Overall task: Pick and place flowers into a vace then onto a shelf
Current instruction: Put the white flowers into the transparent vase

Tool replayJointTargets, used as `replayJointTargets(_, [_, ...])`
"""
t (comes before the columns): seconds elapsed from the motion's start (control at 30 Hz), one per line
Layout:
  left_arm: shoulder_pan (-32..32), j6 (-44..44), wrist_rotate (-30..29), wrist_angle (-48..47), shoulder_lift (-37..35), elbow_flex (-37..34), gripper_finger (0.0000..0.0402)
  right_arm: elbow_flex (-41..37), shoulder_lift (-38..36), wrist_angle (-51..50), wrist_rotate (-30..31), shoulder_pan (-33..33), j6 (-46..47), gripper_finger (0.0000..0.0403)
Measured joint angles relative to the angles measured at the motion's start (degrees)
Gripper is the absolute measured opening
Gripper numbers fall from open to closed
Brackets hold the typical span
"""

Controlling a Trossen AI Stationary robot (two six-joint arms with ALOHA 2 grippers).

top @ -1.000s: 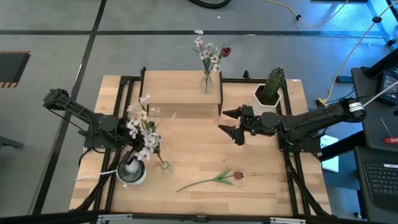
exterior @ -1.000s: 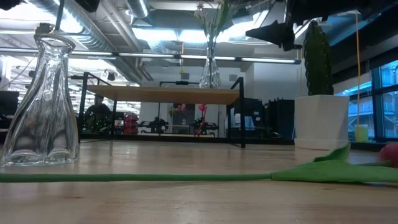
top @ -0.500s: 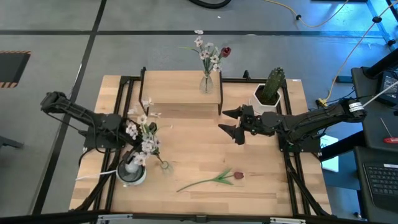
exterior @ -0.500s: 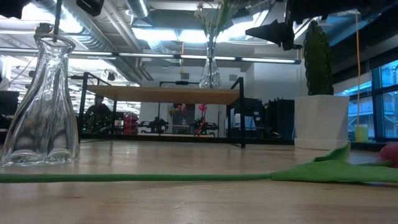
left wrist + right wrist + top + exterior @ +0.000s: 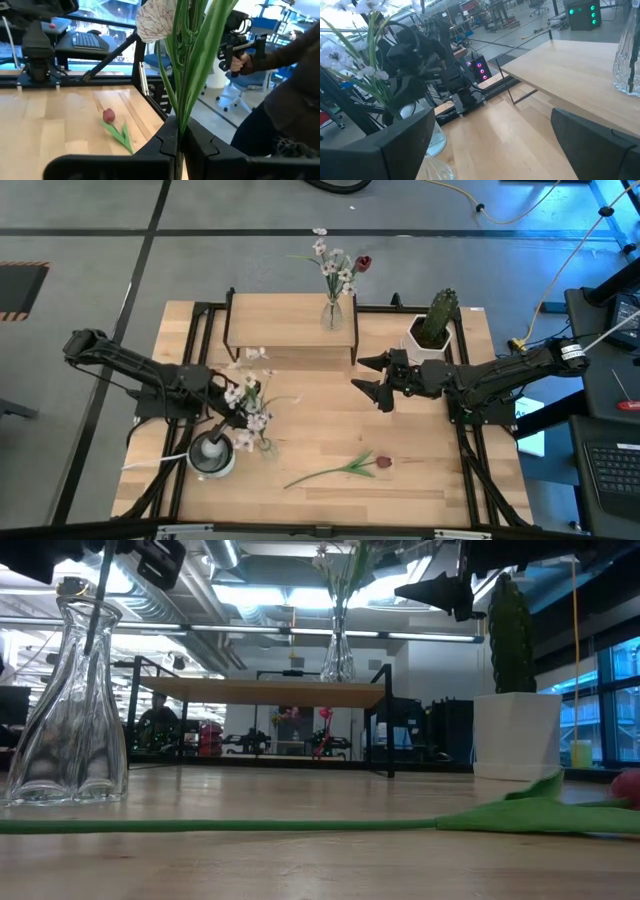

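Step in hand: insertion. The left gripper (image 5: 222, 402), at the high view's left centre, is clamped on a white-blossom stem (image 5: 250, 405), whose lower end appears to sit at the empty vase's (image 5: 72, 705) mouth. The right gripper (image 5: 372, 378) hangs mid-frame, jaws wide, empty. A red-bud flower (image 5: 345, 468) lies at lower centre. The shelf (image 5: 290, 325), top centre, carries a filled vase (image 5: 332, 310). Next: lower the stem straight, then let go.

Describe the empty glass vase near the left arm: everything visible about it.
The empty glass vase is clear glass with a narrow neck flaring to a wide, lobed base. It stands upright on the light-wood table, at its front left, beside a round grey-and-white object. The left gripper hovers above it, jaws shut on a white-blossom stem, whose lower end is entering the neck. A red-bud flower lies apart from it on the table.
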Motion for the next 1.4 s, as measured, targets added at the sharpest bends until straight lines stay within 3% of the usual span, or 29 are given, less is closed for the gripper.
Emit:
replayJointTargets(0.43, [0.0, 5.3, 3.1, 1.5, 0.9, -1.1, 0.0006, 0.0, 0.0, 0.0, 0.0, 0.0, 1.5, 0.0399])
replayJointTargets(0.73, [1.2, -0.5, 3.1, 19.5, 0.9, -11.6, 0.0006, 0.0, 0.0, 0.0, 0.0, 0.0, 1.4, 0.0399])
replayJointTargets(1.4, [2.7, 3.5, 1.3, 15.4, 4.1, -12.9, 0.0008, 0.0, 0.0, -0.1, 0.0, 0.0, 1.2, 0.0399])
